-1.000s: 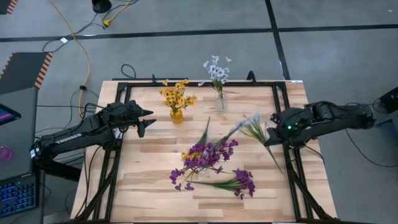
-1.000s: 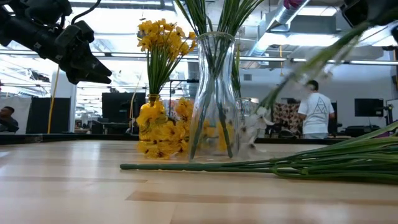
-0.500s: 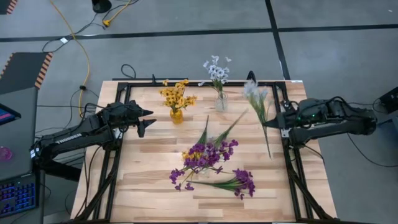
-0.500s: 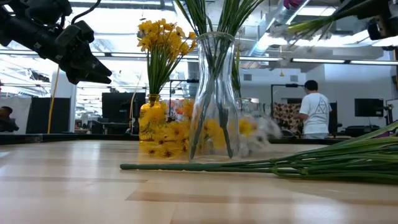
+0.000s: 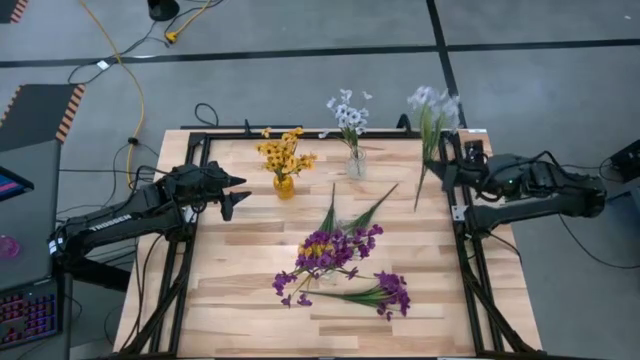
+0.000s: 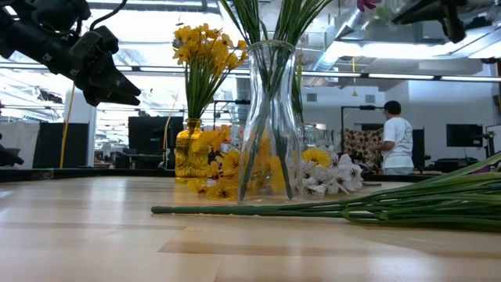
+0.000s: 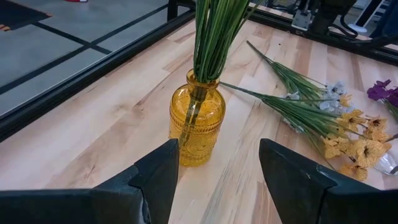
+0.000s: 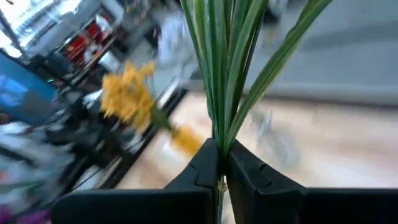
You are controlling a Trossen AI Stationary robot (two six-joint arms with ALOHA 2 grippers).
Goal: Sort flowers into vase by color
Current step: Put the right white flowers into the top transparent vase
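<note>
My right gripper point(image 5: 441, 172) is shut on a pale white-blue sprig point(image 5: 430, 120), up near the table's right-far corner; its blossoms point(image 5: 432, 97) point toward the far edge. A clear vase point(image 5: 355, 163) holds white-blue flowers and stands on its base near the far edge. An amber vase point(image 5: 284, 185) with yellow flowers point(image 5: 283, 153) stands to its left. Purple sprigs point(image 5: 330, 250) lie flat mid-table, with yellow blossoms among them. My left gripper point(image 5: 232, 195) hangs open just left of the amber vase point(image 7: 198, 124). My right gripper pinches the white-blue sprig's green stems point(image 8: 219, 134) between its two fingers point(image 8: 202, 171), below the middle of the stalk. The fingers come level from the table's right, across the stems. The sprig is lifted clear, its cut end point(image 5: 416, 205) hanging free over the table.
A black metal frame point(image 5: 320, 134) runs round the tabletop's far and side edges. Long green stems point(image 6: 329, 207) lie across the near middle. Bare wood point(image 5: 230, 280) shows at near left. A person point(image 6: 395, 137) stands far behind the table.
My right gripper has moved toward the table's far edge and upward, turning as it went. The white-blue sprig has swung with it: the blossoms travelled from beside the purple pile to over the far-right corner, and the cut end followed, clear of the table.
</note>
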